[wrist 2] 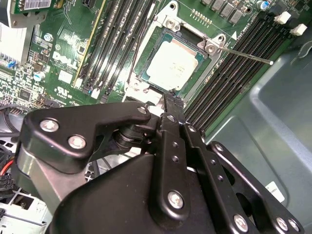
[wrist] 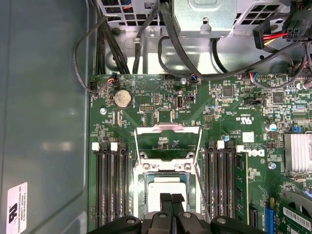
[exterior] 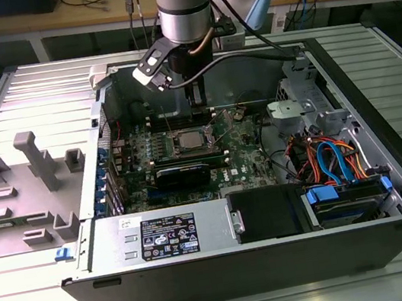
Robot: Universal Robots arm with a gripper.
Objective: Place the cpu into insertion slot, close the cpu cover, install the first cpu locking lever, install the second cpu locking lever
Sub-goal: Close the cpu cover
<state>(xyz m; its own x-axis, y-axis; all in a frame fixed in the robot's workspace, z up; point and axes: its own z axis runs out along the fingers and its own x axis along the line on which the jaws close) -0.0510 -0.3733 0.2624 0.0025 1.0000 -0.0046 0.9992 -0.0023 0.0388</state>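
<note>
The cpu [wrist: 165,187] lies flat in the insertion slot [wrist: 142,181] on the green board, its silver top up, also seen in the second wrist view as the cpu [wrist 2: 173,63]. The cpu cover [wrist: 168,130] stands swung open on the far side of the slot, the board showing through its cut-out. A thin locking lever [wrist 2: 243,55] sticks out unlatched beside the slot. My gripper [wrist: 171,199] hovers just over the cpu's near edge, fingers together and holding nothing. In the exterior view the gripper [exterior: 197,106] hangs inside the case above the cpu [exterior: 188,140].
Long black memory slots [wrist: 113,185] flank the socket on both sides. A black graphics card [exterior: 182,173] lies in front of it, and a power supply [exterior: 165,237] beyond that. Cables [exterior: 334,159] fill the exterior view's right of the case. A grey fixture [exterior: 32,179] sits outside.
</note>
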